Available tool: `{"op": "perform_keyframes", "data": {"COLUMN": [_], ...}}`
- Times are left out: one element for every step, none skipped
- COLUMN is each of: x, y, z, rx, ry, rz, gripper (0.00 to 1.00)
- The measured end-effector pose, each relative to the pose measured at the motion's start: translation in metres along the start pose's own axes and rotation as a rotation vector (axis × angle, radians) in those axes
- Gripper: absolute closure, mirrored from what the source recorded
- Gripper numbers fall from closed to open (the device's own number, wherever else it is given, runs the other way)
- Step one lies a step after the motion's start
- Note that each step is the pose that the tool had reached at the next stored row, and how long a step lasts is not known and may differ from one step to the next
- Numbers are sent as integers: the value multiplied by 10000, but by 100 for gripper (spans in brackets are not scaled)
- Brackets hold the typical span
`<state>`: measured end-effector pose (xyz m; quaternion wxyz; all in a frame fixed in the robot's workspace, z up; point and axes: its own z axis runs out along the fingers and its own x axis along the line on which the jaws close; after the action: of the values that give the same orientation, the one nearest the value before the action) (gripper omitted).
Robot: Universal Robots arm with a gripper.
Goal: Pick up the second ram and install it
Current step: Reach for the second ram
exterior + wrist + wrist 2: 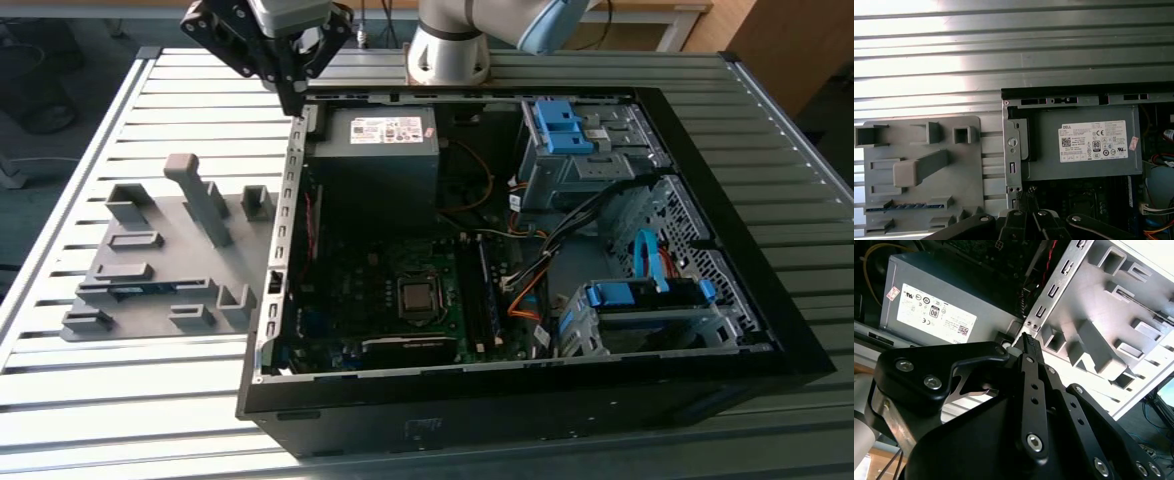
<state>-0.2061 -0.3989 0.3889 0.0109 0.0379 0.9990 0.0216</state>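
- The black computer case (534, 395) lies open on its side on the slatted metal table (120, 420), filling the centre and right of the exterior view.
- Inside the case, the motherboard (387, 320) sits at lower centre, with the processor socket (419, 297) near its middle.
- One light-blue drive bracket (647, 295) sits at lower right of the case. A second bracket (561, 125) sits at upper right.
- The grey holder tray (180, 262) rests on the table just beside the case, on the exterior view's left.
- The second ram (140, 288) lies in a slot in the near part of the tray. Only its blue edge is visible, also seen in the first wrist view (904, 206). It is well apart from the claw.
- The power supply (376, 150) occupies the far left corner of the case, with its white label facing up.
- The gripper (291, 105) hangs at upper left of the exterior view, above the case edge beside the power supply. Its fingers (1031, 390) are brought together at the tips and hold nothing.
- The arm base (447, 50) stands at top centre, behind the case.
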Motion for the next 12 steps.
{"op": "perform_keyframes", "data": {"x": [1,2,4,5,7,9,11,13,15,17,19,20], "y": [0,0,0,0,-1,-1,-1,-1,-1,-1,-2,-2], "z": [0,0,1,1,1,1,1,1,2,1,2,2], "rx": [0,0,0,0,0,0,-1,0,-1,0,0,0], "ry": [0,0,0,-1,0,-1,-1,-1,-1,0,-1,-1], "rz": [0,0,0,0,0,0,0,0,0,0,0,0], "gripper": [89,89,89,89,89,89,89,89,89,89,89,89]}}
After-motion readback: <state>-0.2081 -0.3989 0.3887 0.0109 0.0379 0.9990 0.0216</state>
